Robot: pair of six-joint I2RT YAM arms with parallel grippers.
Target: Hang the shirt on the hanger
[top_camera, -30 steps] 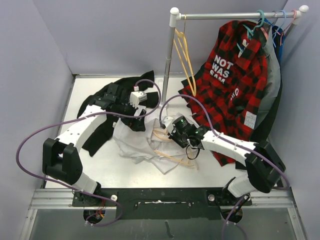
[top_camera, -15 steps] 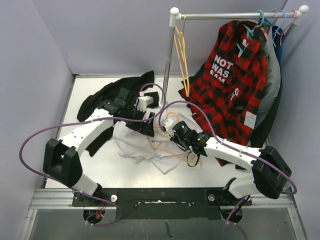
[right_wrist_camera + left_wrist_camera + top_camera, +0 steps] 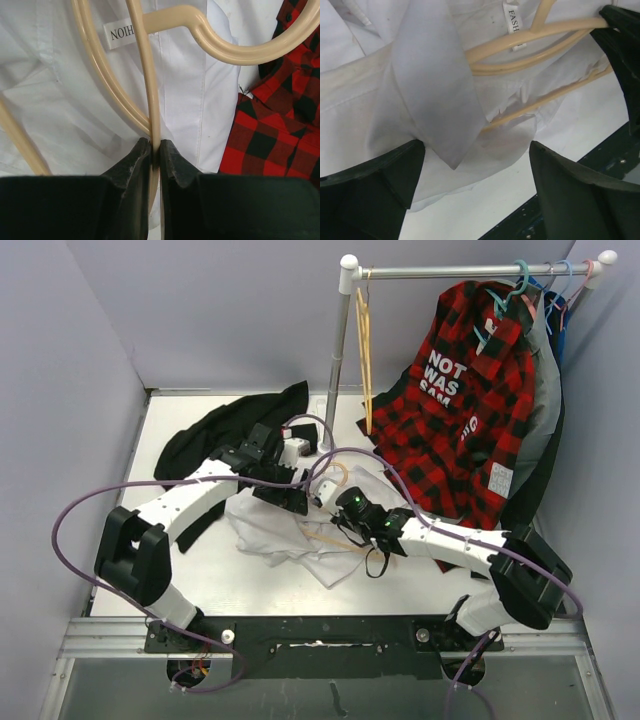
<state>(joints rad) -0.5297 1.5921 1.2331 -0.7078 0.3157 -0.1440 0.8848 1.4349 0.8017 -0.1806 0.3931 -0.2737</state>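
Shirt (image 3: 268, 528), white, thin and collared, lies crumpled on the white table (image 3: 220, 585) directly under both pincers. The pale tan plastic hanger (image 3: 147, 85) rests on top of it.

The right pincer (image 3: 155, 146) is clamped together on one slim bar of the hanger. The curved hook runs off ahead of its tips and to their right, and the red-and-black plaid shirt (image 3: 280, 130) shows beyond on that same side.

The left pincer (image 3: 475, 150) stands wide apart, gripping nothing. A flat collar flap of the shirt lies between its fingers, nearer the left one. From that pincer the hanger's bars lie just ahead and sweep away toward its right finger, their long axis slanting across the view. So the left pincer is the nearer one to the collar, while the right one has the hanger.

As I judge it, the coming move turns on this. The collar flap sits over the hanger's far shoulder, not beside it, and the fabric already covers that end.

A sewn white neck label reads "FASH" from the left wrist view and "NOIH" from the right, with the rest hidden. The plaid shirt carries white print, "NOT WAS", with a cut-off third line beneath.
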